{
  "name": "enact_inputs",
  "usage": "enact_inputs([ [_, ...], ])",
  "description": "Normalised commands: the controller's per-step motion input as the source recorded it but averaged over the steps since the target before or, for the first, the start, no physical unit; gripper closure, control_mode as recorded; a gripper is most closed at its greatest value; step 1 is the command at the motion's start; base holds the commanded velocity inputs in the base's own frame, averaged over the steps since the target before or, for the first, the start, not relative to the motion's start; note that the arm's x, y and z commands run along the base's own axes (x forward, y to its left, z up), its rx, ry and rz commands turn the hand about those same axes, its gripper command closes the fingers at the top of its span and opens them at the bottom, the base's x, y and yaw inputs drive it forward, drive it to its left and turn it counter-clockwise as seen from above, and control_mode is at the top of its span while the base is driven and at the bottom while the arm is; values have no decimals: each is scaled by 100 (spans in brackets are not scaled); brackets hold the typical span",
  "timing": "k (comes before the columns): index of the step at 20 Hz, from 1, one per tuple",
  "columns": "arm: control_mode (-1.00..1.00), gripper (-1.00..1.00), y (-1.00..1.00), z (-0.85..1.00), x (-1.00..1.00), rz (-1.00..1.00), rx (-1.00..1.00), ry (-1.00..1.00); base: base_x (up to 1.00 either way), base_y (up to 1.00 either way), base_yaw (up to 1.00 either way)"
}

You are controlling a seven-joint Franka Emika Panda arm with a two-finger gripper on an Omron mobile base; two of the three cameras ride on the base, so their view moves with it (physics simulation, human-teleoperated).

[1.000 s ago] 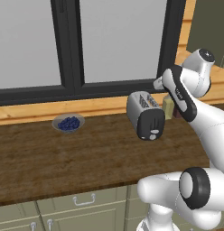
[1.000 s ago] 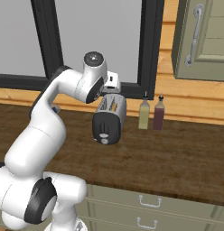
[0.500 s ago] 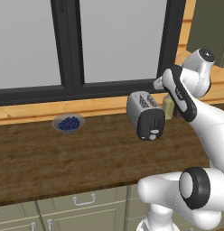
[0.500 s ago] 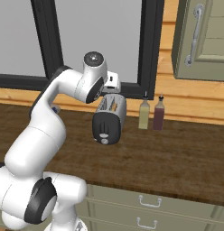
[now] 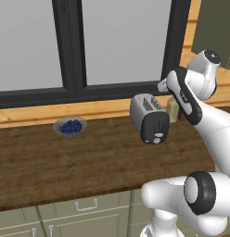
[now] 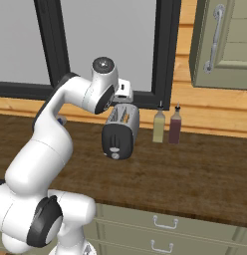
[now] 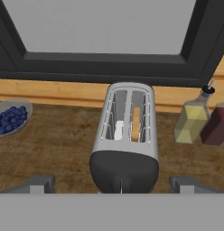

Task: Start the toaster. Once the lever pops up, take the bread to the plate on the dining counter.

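Note:
The silver-grey toaster stands on the brown worktop below the window, its dark end panel facing me. Low on that panel sits the pale lever, just above the round knob. A tan slice of bread sits deep in the right slot in the hand view. My gripper hovers above the toaster's near end, open, with its fingertips wide apart on either side of the panel and holding nothing. The plate and the dining counter are out of view.
A small grey bowl of blueberries lies on the worktop left of the toaster. Right of it stand a yellow bottle and a dark red bottle. A wall cabinet hangs at the upper right. Beige drawers run below the worktop's edge.

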Motion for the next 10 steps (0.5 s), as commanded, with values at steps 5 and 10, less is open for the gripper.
enact_inputs([
  [5,-100,-100,0,0,0,0,0,0,0,0,0],
  [10,-100,-100,0,0,0,0,0,0,0,0,0],
])
